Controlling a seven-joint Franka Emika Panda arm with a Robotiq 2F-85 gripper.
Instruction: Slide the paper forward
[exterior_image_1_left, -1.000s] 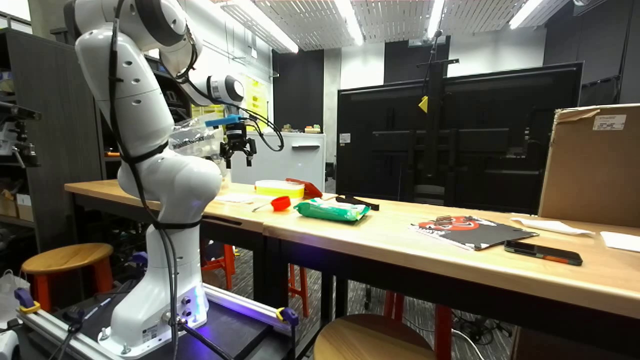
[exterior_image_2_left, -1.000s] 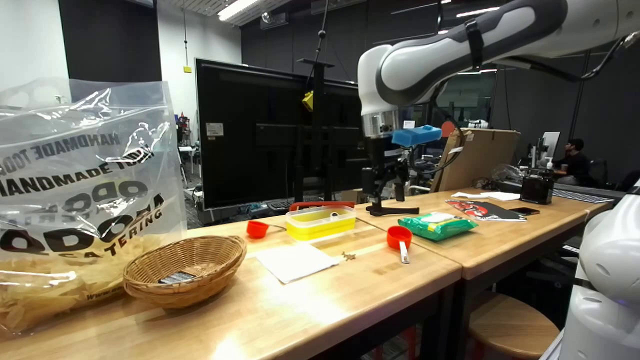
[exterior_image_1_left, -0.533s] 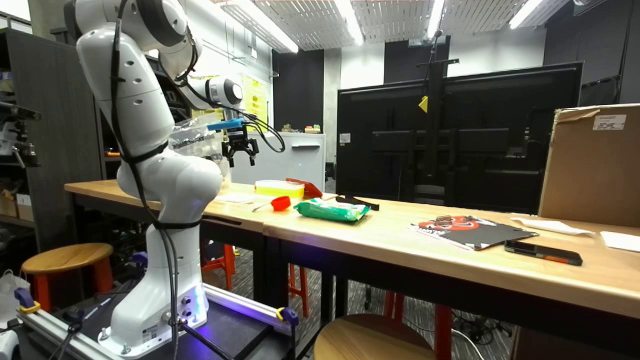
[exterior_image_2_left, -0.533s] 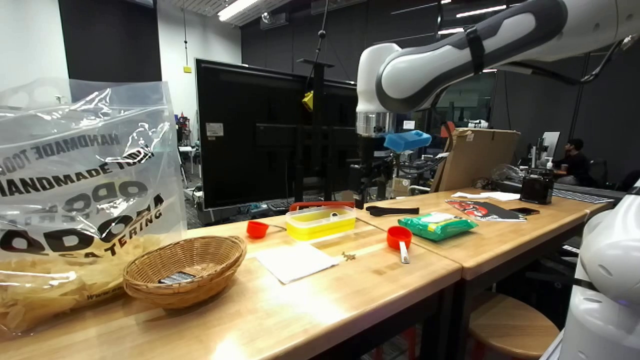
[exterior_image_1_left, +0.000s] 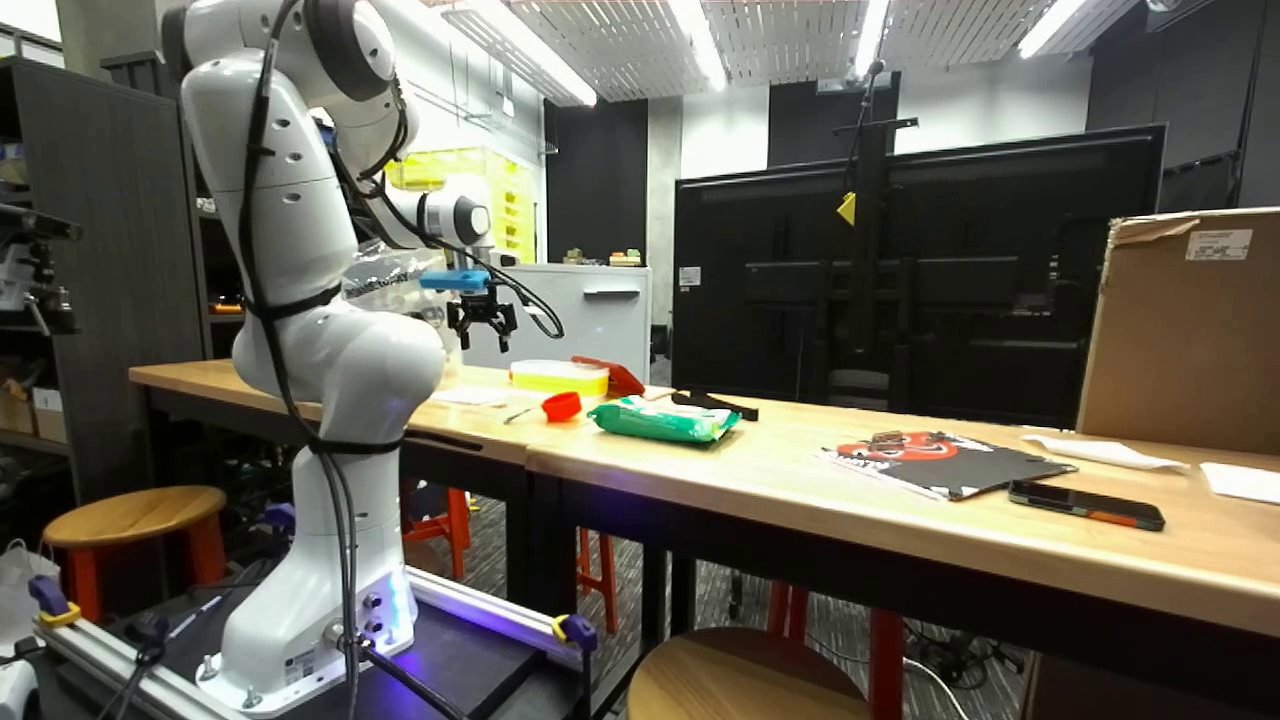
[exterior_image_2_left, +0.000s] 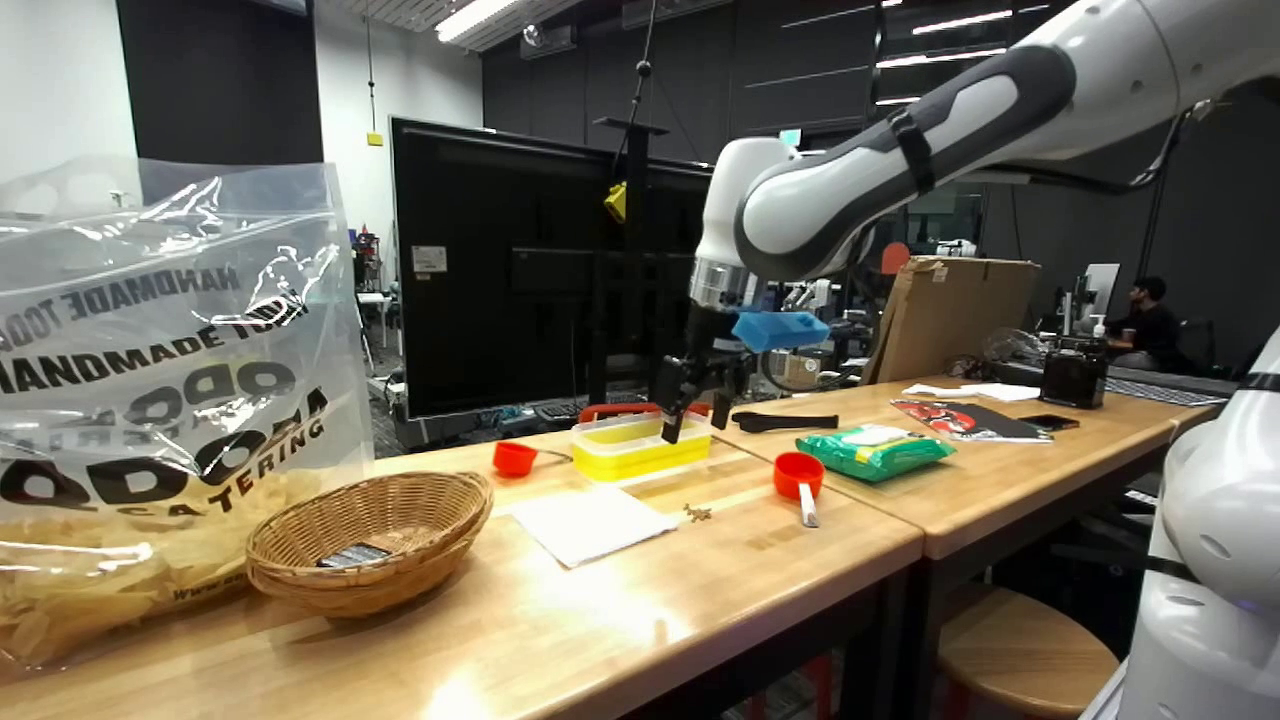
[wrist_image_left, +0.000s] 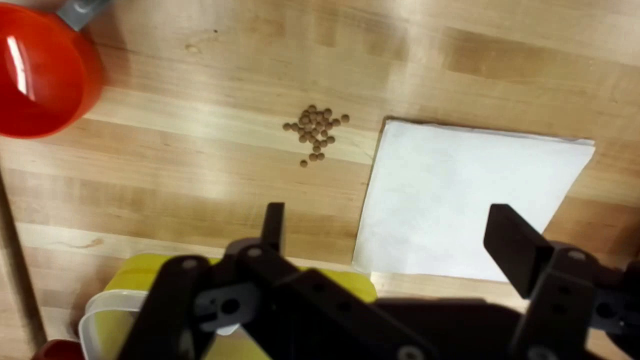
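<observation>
my fingers (wrist_image_left: 515, 247) are spread wide, holding nothing, above the table (exterior_image_2_left: 760, 590). the paper (wrist_image_left: 460, 200) lies flat between the basket (exterior_image_2_left: 415, 575) and brown pellets (wrist_image_left: 318, 126). i judge this the approach; next i should come down on it, then push lightly.

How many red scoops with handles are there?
2. In an exterior view, one red scoop sits just left of the yellow tub; the second red scoop is near the green pack. Any more hidden behind other things wouldn't show.
</observation>
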